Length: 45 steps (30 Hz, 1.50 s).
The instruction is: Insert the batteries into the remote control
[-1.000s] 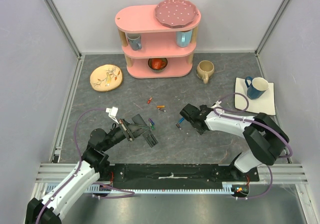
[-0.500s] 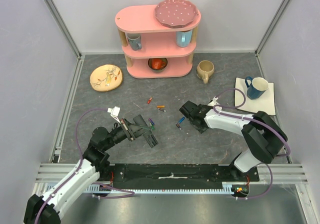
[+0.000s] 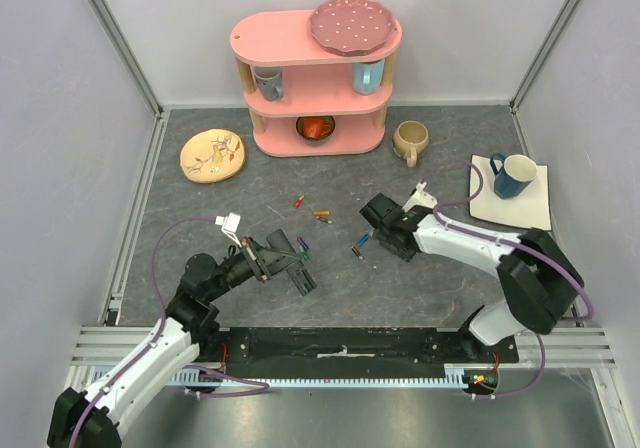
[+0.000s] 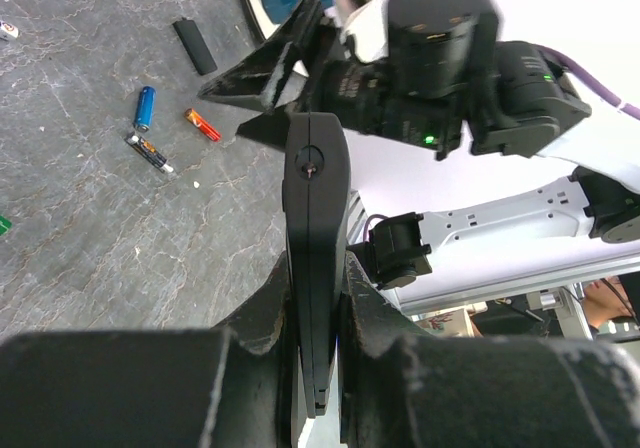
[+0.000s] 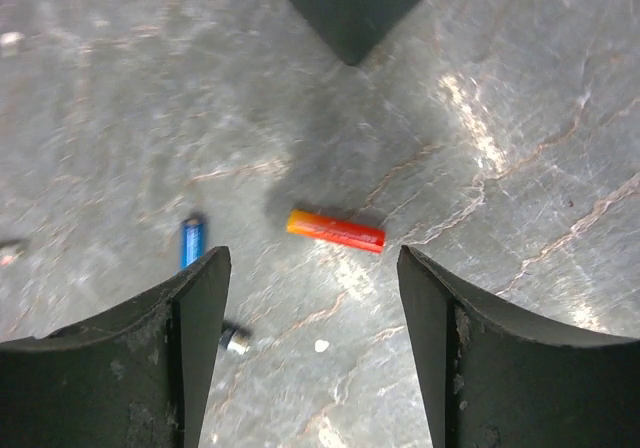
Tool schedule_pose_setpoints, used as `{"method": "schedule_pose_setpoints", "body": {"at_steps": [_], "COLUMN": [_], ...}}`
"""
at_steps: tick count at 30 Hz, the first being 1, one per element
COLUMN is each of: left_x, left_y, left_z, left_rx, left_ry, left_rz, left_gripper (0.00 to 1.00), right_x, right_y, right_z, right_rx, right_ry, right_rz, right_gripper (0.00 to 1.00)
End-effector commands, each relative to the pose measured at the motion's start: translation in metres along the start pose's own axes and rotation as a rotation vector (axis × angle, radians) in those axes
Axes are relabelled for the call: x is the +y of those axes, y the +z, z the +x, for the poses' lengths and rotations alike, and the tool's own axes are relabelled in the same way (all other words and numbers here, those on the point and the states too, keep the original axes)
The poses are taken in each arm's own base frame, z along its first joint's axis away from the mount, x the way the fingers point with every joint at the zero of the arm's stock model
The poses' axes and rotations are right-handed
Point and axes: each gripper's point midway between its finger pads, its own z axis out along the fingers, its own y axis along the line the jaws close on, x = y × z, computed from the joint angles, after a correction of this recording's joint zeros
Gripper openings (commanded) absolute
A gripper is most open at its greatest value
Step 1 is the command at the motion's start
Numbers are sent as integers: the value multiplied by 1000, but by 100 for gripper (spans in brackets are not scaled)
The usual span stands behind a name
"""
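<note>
My left gripper (image 3: 270,253) is shut on the remote control (image 3: 301,277), a slim black bar held edge-on between the fingers in the left wrist view (image 4: 315,208). My right gripper (image 3: 376,218) is open and empty, low over the mat. Between its fingers lies a red-orange battery (image 5: 336,230), with a blue battery (image 5: 191,241) and a dark battery (image 5: 236,341) to its left. The blue battery (image 3: 363,239) and the dark battery (image 3: 357,253) also show in the top view. A red battery (image 3: 299,201), an orange battery (image 3: 321,213) and a green battery (image 3: 305,255) lie apart from them.
A flat black rectangular piece (image 5: 345,3) lies just beyond the red-orange battery. A pink shelf (image 3: 315,78) with cups and a plate stands at the back. A yellow plate (image 3: 212,155), a beige mug (image 3: 409,142) and a blue mug (image 3: 513,175) on a white tray (image 3: 540,211) stand around.
My right gripper has shifted slightly away from the arm bases and its wrist has turned. The left arm holds the remote almost still.
</note>
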Motion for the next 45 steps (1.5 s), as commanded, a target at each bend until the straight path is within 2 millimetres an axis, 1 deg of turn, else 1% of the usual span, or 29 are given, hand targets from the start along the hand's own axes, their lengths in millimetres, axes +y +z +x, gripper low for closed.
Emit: {"method": "schedule_pose_setpoints", "body": {"at_steps": [1, 2, 3, 4, 5, 6, 7, 9, 10, 11, 12, 13, 14, 15, 16, 17, 20, 24, 26, 30, 34, 42, 45], "left_x": [-10, -11, -11, -12, -14, -17, -20, -34, -33, -36, -48, -46, -46, -54, -51, -50, -47, -48, -47, -44, -41, -37, -36], "left_y": [3, 3, 4, 4, 5, 6, 6, 8, 11, 12, 11, 14, 15, 14, 15, 15, 16, 14, 14, 13, 12, 13, 13], "left_z": [-10, -10, -11, -12, -12, -11, -9, -10, -1, 1, 4, 7, 9, 9, 10, 11, 9, 7, 7, 9, 11, 12, 14], "left_rx": [-28, -27, -28, -27, -26, -11, 2, 21, 85, 108, 141, 164, 177, 179, 185, 186, 163, 145, 148, 152, 156, 159, 165], "left_ry": [39, 44, 51, 56, 65, 78, 85, 117, 109, 114, 125, 111, 104, 109, 95, 88, 93, 93, 96, 99, 96, 80, 74], "left_rz": [22, 24, 22, 23, 35, 51, 64, 125, 133, 155, 213, 217, 231, 272, 266, 266, 261, 258, 252, 237, 230, 222, 218], "left_gripper": [2, 2, 2, 2, 2, 2, 2, 2, 2, 2, 2, 2, 2, 2, 2, 2, 2, 2, 2, 2, 2, 2, 2], "right_x": [30, 31, 31, 35, 33, 35, 33, 29, 25, 20, 17, 13, 9, 6, 6, 1, 6, 13, 16, 13, 8, 13, 10], "right_y": [-44, -55, -59, -63, -69, -74, -76, -82, -81, -82, -80, -79, -75, -72, -69, -62, -57, -50, -43, -28, -16, -9, -2], "right_z": [-41, -49, -52, -57, -60, -58, -60, -59, -58, -58, -59, -59, -55, -52, -47, -43, -34, -30, -22, -13, -11, -7, -3], "right_rx": [-89, -115, -133, -167, -183, -180, -199, -203, -203, -212, -213, -212, -203, -193, -174, -161, -136, -129, -83, -17, 40, 75, 107], "right_ry": [-233, -276, -333, -484, -540, -594, -695, -770, -794, -842, -855, -870, -904, -919, -941, -961, -983, -1040, -1068, -1082, -1049, -1020, -1017], "right_rz": [-191, -227, -246, -292, -323, -359, -375, -412, -410, -408, -397, -385, -379, -376, -380, -368, -391, -407, -418, -409, -407, -446, -441], "right_gripper": [76, 76, 76, 76, 76, 76, 76, 75, 74, 74, 73, 73, 73, 71, 71, 70, 66, 64, 63, 60, 56, 50, 48]}}
